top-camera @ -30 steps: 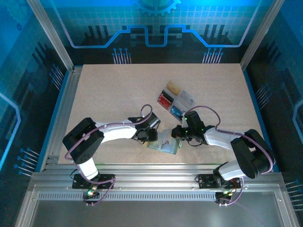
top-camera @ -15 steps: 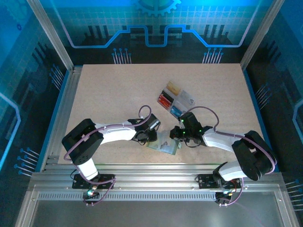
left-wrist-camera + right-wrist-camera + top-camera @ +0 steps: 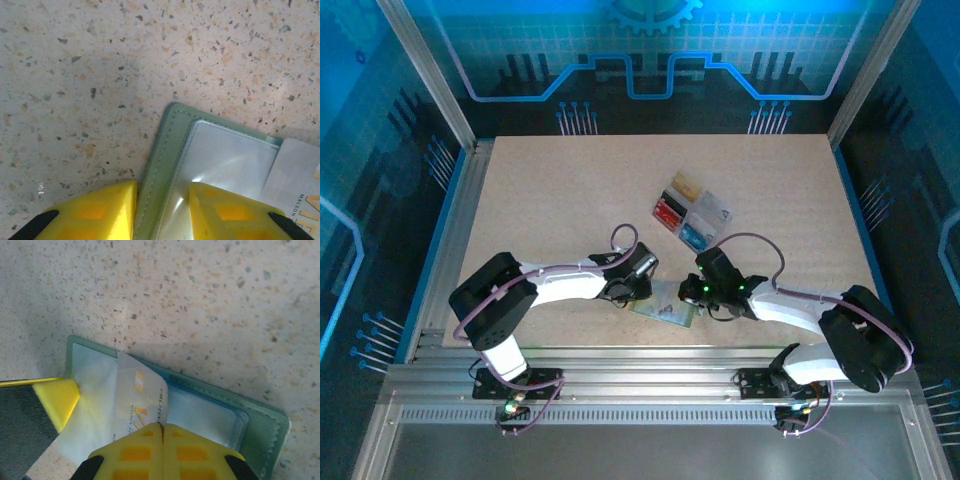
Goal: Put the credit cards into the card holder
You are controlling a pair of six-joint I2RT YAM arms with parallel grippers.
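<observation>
The sage-green card holder (image 3: 665,312) lies open on the table near the front, its clear window up. My left gripper (image 3: 642,293) stands over its left end. In the left wrist view the jaws (image 3: 162,200) straddle the card holder's stitched edge (image 3: 167,150), one finger against the green rim, the other on the window. My right gripper (image 3: 162,426) is shut on a pale grey-white credit card (image 3: 135,395), whose far end lies over the card holder's (image 3: 260,425) window. That card's corner (image 3: 295,175) shows in the left wrist view. In the top view the right gripper (image 3: 688,295) is at the holder's right side.
A clear compartmented tray (image 3: 725,215) sits behind the card holder, with red (image 3: 669,211), blue (image 3: 692,235) and tan (image 3: 685,185) card stacks. A left gripper finger (image 3: 55,397) rests on the window close to the held card. Metal rails frame the speckled table.
The right gripper has barely moved with the card, still at the card holder's right side. The left jaws narrowed a little on the holder's edge; that arm barely shifted.
</observation>
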